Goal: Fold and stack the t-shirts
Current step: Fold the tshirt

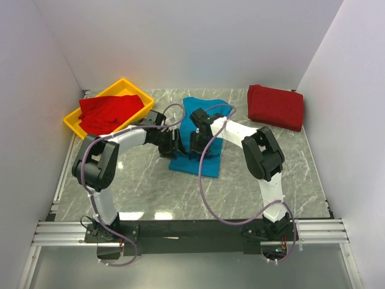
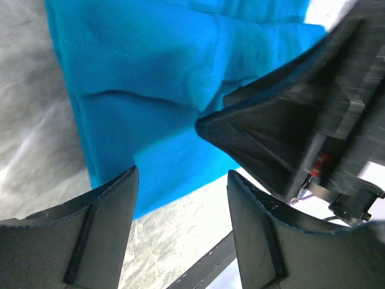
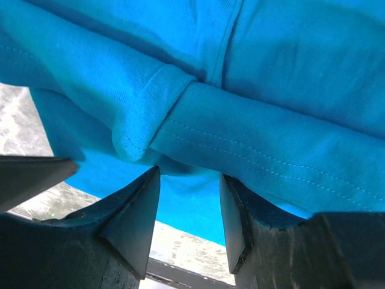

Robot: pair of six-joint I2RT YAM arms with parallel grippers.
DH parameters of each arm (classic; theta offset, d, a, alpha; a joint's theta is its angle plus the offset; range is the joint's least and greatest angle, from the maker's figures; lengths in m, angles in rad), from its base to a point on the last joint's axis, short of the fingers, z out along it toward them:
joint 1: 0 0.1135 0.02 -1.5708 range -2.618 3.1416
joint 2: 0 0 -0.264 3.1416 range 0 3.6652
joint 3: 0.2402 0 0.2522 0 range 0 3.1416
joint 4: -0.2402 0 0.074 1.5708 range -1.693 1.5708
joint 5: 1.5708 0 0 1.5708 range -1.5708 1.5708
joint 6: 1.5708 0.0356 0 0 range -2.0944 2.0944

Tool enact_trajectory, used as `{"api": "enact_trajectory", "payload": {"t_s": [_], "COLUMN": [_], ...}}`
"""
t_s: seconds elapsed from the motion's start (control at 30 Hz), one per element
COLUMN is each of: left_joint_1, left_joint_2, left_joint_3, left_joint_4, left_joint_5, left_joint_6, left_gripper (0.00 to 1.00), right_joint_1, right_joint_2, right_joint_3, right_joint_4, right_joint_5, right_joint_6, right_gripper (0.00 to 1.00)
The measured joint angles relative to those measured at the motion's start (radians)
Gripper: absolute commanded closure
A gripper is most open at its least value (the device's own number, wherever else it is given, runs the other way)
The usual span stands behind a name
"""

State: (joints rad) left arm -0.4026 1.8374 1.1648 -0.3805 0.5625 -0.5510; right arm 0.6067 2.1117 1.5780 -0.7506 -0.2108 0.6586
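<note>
Now, left gripper [image 2: 180,180]: my jaws stand apart with nothing between them, low over the near edge of the cloth.
Right gripper [image 3: 186,180]: jaws apart too, tips just short of a stitched hem fold, not clamped on it.
Grippers to each other: just beside one another, nose to nose over the middle of the shirt.
Teal t-shirt [image 1: 194,164]: lies mid-bench [image 1: 150,186], partly folded and rumpled, under both my arms.
Handling: I judge it light, soft and limp. It will sag, and layers may slide apart if I pinch only one. Not fragile.
Where to hold: probably the hemmed edge or the doubled fold, pinching all layers, one gripper towards each end.
Red t-shirt [image 1: 111,113]: heaped in the yellow tray [image 1: 122,83], far left.
Folded red t-shirt [image 1: 275,107]: far right, well apart from the teal one, likely the stack spot.
</note>
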Motion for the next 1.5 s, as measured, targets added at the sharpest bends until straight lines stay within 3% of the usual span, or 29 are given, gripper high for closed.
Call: {"api": "enact_trajectory", "payload": {"t_s": [0.27,1.1,1.3,1.5], "left_joint_1": [-0.004,-0.006,-0.006,-0.006], "left_joint_2": [0.097,0.108,0.108,0.108], "left_joint_3": [0.034,0.066,0.074,0.154], "left_joint_4": [-0.027,-0.077,-0.092,-0.151], "left_joint_5": [0.048,0.043,0.038,0.001], "left_joint_6": [0.016,0.087,0.091,0.087], "left_gripper": [0.35,0.34,0.34,0.33], "right_joint_1": [-0.028,-0.139,-0.173,-0.193], "right_joint_2": [0.027,0.12,0.104,-0.029], "right_joint_3": [0.047,0.289,0.265,0.122], "right_joint_4": [-0.004,-0.03,-0.015,0.002], "right_joint_5": [0.021,0.123,0.135,0.153], "right_joint_6": [0.006,0.026,0.029,0.018], "right_gripper": [0.48,0.48,0.48,0.48]}}
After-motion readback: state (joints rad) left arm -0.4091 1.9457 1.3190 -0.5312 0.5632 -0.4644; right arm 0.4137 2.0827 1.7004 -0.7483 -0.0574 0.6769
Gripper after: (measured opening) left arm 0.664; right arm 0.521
